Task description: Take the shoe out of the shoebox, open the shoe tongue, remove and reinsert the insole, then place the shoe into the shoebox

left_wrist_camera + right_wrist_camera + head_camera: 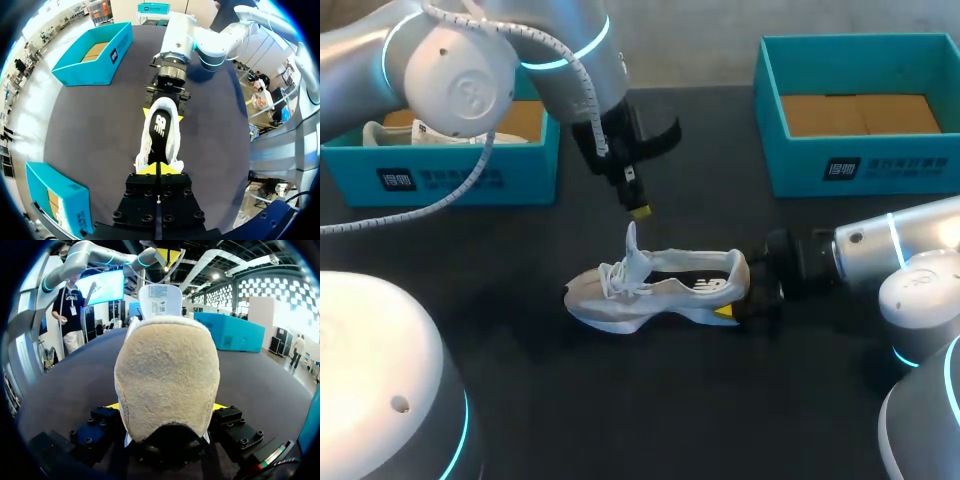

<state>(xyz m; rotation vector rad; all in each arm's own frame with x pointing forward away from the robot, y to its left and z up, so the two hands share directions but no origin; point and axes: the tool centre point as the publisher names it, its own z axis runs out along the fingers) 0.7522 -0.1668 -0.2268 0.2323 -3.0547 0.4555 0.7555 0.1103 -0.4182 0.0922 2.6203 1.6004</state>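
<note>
My right gripper point(730, 312) is clamped on the heel of the white shoe point(660, 290), one yellow tip pressed to each side of it, and the sole rests on the dark table point(620, 400). From that gripper the shoe runs straight ahead, toe pointing away. Looking out along its fingers, the fuzzy heel collar fills the space between them, and the tongue point(160, 297) stands upright beyond it.

My left gripper point(157, 168) hangs above the toe end of the shoe with its fingertips point(148, 169) brought together. I see nothing pinched between them. They sit just over the tongue's top edge, and I cannot tell whether they touch it. Below this gripper the shoe mouth is spread open, showing the black insole point(160, 131) lying flat inside. The laces are bunched loose near the toe.

The open teal shoebox point(860, 165) with a bare cardboard floor stands well apart from the right gripper, off to the side of its arm. A second teal box point(450, 178), with white things in it, sits behind my left arm, well apart from the shoe
</note>
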